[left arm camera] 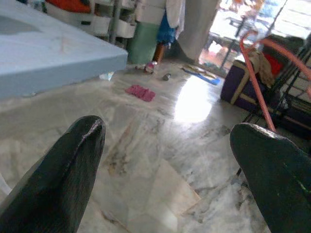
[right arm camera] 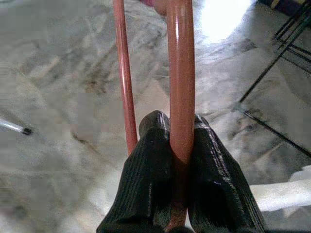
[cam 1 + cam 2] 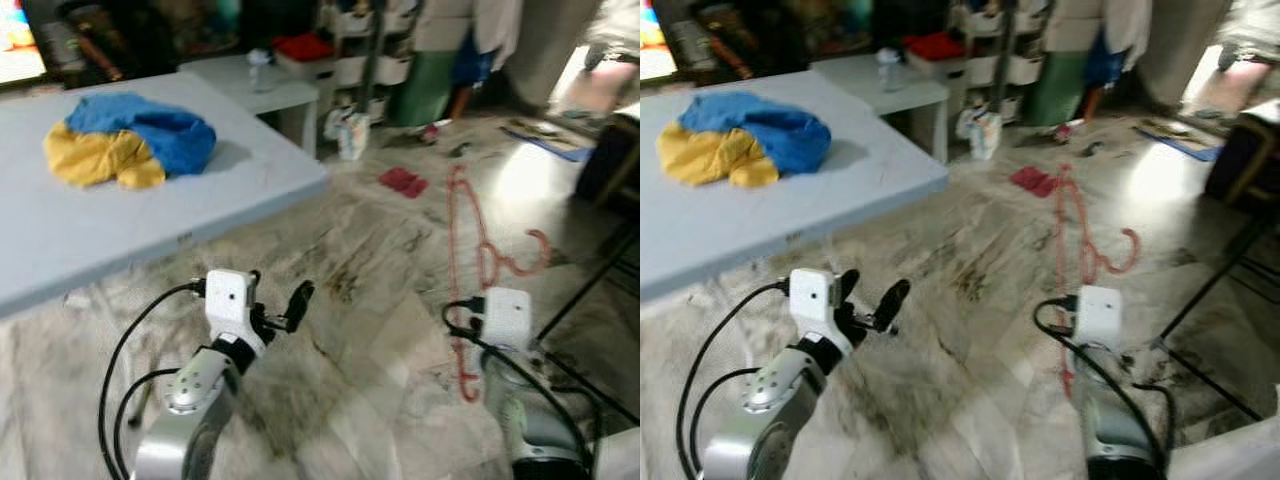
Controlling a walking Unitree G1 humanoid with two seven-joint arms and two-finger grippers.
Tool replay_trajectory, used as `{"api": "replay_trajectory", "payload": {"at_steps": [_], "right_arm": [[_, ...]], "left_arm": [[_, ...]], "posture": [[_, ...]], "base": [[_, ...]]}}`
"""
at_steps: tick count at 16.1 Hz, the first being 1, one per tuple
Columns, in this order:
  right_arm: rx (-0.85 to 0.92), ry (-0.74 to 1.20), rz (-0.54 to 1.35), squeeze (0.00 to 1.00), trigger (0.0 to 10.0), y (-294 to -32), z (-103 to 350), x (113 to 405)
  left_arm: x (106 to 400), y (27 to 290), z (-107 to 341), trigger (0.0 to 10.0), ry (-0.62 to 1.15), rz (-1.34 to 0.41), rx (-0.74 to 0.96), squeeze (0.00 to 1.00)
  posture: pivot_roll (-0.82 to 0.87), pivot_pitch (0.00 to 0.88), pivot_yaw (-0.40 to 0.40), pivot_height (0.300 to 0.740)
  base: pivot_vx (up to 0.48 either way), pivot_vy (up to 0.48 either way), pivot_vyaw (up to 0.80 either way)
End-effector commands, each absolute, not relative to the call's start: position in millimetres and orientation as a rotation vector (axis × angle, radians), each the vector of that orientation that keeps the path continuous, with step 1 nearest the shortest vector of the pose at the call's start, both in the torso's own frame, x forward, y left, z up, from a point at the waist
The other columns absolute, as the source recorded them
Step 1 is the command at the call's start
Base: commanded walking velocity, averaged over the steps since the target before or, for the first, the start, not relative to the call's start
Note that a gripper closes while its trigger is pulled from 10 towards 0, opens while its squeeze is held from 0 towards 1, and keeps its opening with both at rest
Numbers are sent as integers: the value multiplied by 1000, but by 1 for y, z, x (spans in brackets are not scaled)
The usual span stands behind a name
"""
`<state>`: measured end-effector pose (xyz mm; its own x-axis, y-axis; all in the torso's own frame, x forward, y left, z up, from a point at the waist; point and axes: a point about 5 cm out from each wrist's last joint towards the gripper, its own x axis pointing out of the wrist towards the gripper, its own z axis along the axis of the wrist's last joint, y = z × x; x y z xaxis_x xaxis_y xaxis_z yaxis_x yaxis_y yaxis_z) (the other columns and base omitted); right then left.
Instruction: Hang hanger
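Note:
My right gripper [image 2: 180,162] is shut on a salmon-pink plastic hanger [image 2: 181,87], pinching its thick bar between both fingers. In the left eye view the hanger [image 3: 458,250] rises from that wrist over the marble floor, its hook [image 3: 540,245] curling to the right. My left gripper [image 3: 278,302] is open with nothing in it, held low in front of me, left of the hanger. Its two black fingertips [image 1: 73,165] stand wide apart in the left wrist view, where part of the hanger [image 1: 255,82] shows on one side.
A pale blue table [image 3: 230,200] at the left carries a blue and yellow cloth [image 3: 130,140]. Behind it stands a small white table [image 3: 285,95]. A red rag [image 3: 403,181] lies on the floor. Clothes hang at the back. Black rack legs [image 3: 590,280] cross the right side.

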<state>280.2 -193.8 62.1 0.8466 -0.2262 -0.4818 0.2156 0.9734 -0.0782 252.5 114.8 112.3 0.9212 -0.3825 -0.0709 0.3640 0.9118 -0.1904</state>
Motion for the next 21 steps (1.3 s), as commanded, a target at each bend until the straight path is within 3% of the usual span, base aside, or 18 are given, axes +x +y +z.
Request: {"api": "replay_trajectory", "payload": {"at_steps": [1,8,11,21], "right_arm": [[-40,488,-252,0,10000,-199,69,283],[-17,501,-390,0,10000,-209,65,277],[17,470,-423,0,10000,-209,65,276],[-15,579,-535,0,10000,-223,43,242]], "left_arm": [[254,114,115,10000,101,-389,-183,0],[251,108,109,10000,143,-467,-144,0],[249,110,105,10000,167,-475,-109,0],[262,115,92,10000,189,-538,-118,0]], "posture": [[59,13,-81,740],[58,8,-66,740],[63,5,-46,740],[-30,0,41,740]], "base": [[262,379,-769],[267,358,-769],[0,0,-769],[0,0,-194]]}}
